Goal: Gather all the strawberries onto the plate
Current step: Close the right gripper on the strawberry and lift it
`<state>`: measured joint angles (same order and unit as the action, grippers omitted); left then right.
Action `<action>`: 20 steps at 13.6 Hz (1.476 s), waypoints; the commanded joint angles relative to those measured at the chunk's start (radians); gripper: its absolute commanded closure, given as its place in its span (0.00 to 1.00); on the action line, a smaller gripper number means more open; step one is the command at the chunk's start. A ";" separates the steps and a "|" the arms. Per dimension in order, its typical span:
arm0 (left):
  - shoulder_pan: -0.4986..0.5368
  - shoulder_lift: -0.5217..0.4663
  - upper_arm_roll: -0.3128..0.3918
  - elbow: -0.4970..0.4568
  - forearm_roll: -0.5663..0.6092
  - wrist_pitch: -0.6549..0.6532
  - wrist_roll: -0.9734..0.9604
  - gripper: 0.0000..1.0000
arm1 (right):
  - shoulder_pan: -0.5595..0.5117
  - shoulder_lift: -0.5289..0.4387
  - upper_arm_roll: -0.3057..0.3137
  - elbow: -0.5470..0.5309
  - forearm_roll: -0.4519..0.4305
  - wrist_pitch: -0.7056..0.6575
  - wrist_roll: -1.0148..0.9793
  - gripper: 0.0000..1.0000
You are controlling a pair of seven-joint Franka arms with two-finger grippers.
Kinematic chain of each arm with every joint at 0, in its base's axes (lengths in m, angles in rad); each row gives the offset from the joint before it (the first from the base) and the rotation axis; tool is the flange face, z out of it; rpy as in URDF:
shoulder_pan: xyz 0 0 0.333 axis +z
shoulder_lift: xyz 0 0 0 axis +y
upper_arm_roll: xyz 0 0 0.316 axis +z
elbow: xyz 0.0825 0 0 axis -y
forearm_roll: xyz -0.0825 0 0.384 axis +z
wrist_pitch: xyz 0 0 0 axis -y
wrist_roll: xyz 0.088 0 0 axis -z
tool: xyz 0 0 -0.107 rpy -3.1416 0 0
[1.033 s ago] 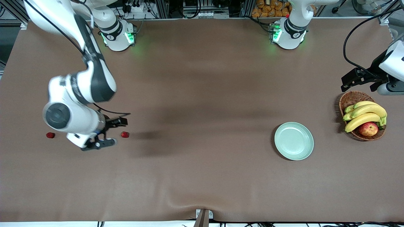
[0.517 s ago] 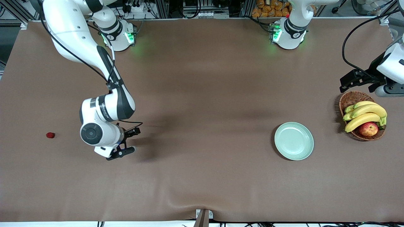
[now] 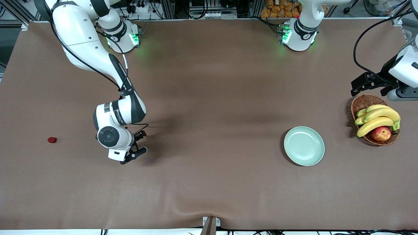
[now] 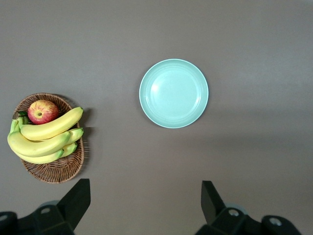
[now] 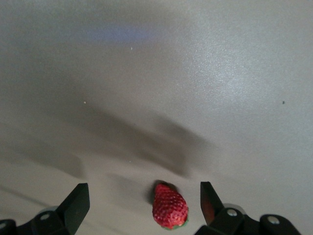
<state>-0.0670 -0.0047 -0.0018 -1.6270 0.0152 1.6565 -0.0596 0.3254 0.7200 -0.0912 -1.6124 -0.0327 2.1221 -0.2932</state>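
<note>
Covering the whole tabletop [image 3: 209, 182] is a matte brown sheet, smooth except for a shallow wrinkle at the edge nearest the front camera. Two strawberries can be counted. One strawberry [image 3: 52, 140], a small dull-red lump, lies on the sheet toward the right arm's end of the tabletop, well apart from everything else. The second strawberry [image 5: 169, 206], cone-shaped with a seeded, pitted skin and a sliver of green at its cap, is seen only in the right wrist view, lying on the sheet between the spread fingers [image 5: 73, 205] of the right pincer [image 3: 137, 147]. That pincer is held low over the sheet with its jaws wide and nothing gripped; in the front view the berry below it is hidden by the wrist.

The plate [image 3: 304, 146] is a single round, shallow dish of pale mint green, glossy, with a raised rim, and is set toward the left arm's end of the tabletop with nothing on it. Near it, closer to that end, stands one oval basket [image 3: 361, 103] of brown woven wicker. In it are held a bunch of curved yellow bananas [image 3: 378, 119] with greenish tips and one round red-yellow apple [image 3: 381, 133].

The left pincer [image 3: 372, 83] is held up over the tabletop beside the basket, jaws wide and empty, the arm waiting
</note>
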 commanded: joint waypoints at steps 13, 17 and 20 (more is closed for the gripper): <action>0.004 0.012 -0.003 0.006 -0.006 0.016 0.012 0.00 | -0.062 -0.017 0.002 -0.047 -0.003 -0.004 -0.165 0.00; 0.003 0.012 -0.006 0.001 -0.006 0.017 0.012 0.00 | -0.039 -0.019 0.002 -0.047 -0.003 -0.004 -0.159 0.00; 0.003 0.012 -0.006 -0.016 -0.006 0.017 0.010 0.00 | -0.039 -0.017 0.002 -0.044 -0.003 0.007 -0.159 0.00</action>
<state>-0.0671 0.0084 -0.0035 -1.6298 0.0152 1.6650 -0.0596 0.2914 0.7199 -0.0908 -1.6378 -0.0373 2.1119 -0.4436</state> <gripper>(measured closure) 0.000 0.000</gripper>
